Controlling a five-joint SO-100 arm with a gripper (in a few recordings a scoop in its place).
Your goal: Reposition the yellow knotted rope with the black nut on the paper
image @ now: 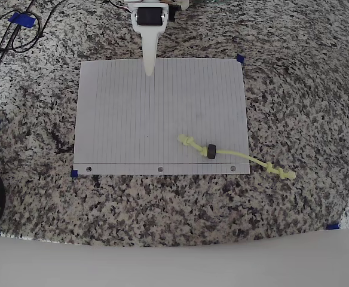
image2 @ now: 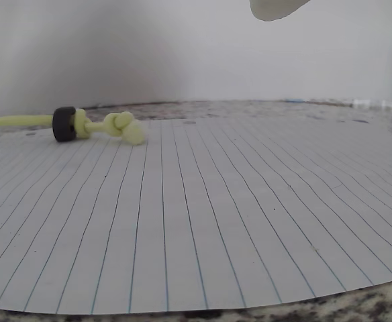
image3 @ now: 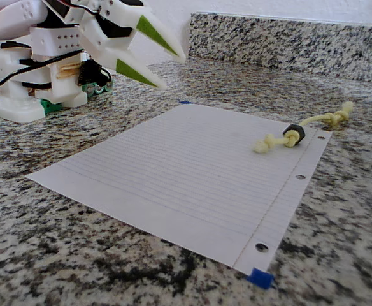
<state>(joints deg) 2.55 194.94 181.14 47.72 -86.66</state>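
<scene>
rope (image: pixel 237 155) trailing off paper (image: pixel 132 119) overhead, hand (image3: pixel 165 69) parted

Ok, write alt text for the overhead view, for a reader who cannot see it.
A yellow knotted rope threaded through a black nut lies across the lower right corner of a lined paper, one knotted end on the sheet, the other off it on the granite counter. The white hand hovers over the paper's top edge.

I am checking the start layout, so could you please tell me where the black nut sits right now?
In the overhead view the black nut sits threaded on the yellow knotted rope, on the paper near its lower right corner, just inside the punched-hole margin.
</scene>
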